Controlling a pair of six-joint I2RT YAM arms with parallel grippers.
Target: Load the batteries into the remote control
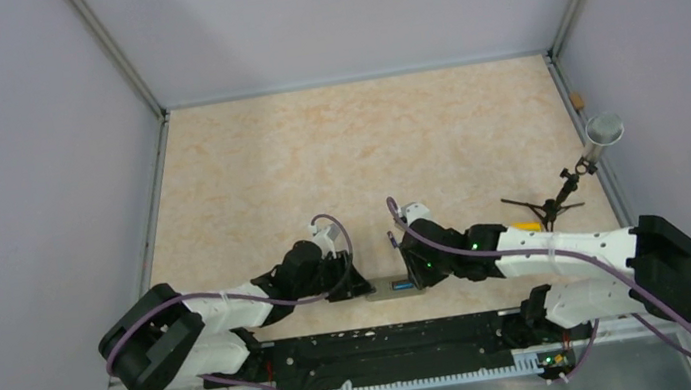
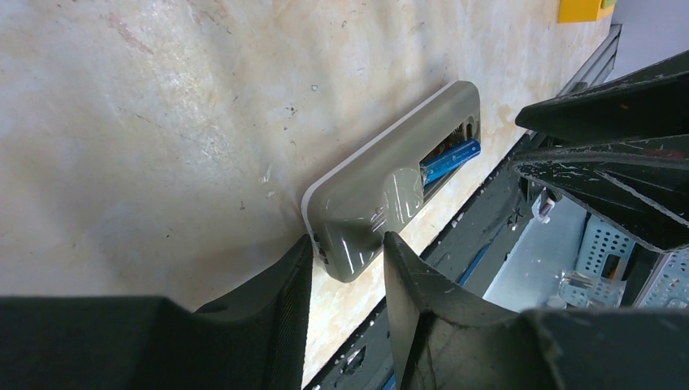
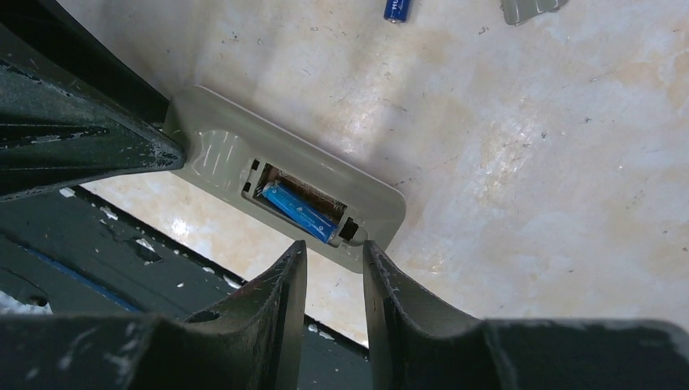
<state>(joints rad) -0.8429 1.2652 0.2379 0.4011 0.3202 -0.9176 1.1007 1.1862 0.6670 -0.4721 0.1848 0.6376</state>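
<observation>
Remote control [image 1: 395,287] lies grey back up on the marbled table [image 1: 366,152], at the near edge just beyond the black base rail [image 1: 381,344], long axis running left-right between the two arms.

Battery recess open. One blue battery [image 3: 299,213] sits in it, lying lengthwise along the recess's near side.

Second blue battery [image 3: 398,8] loose on the table, farther out, well apart from the remote. A small grey cover piece [image 3: 530,10] lies near it.

Left gripper [image 2: 348,264]: jaws part-way apart, opening, the tips at the remote's left end.

Right gripper [image 3: 331,258]: jaws narrowly apart, nothing between them. The tips hang at the remote's near long edge, by the right end of the recess; cannot tell whether they touch it.

Off to the right: small black tripod [image 1: 545,205], yellow object [image 1: 527,225] beside it.
</observation>
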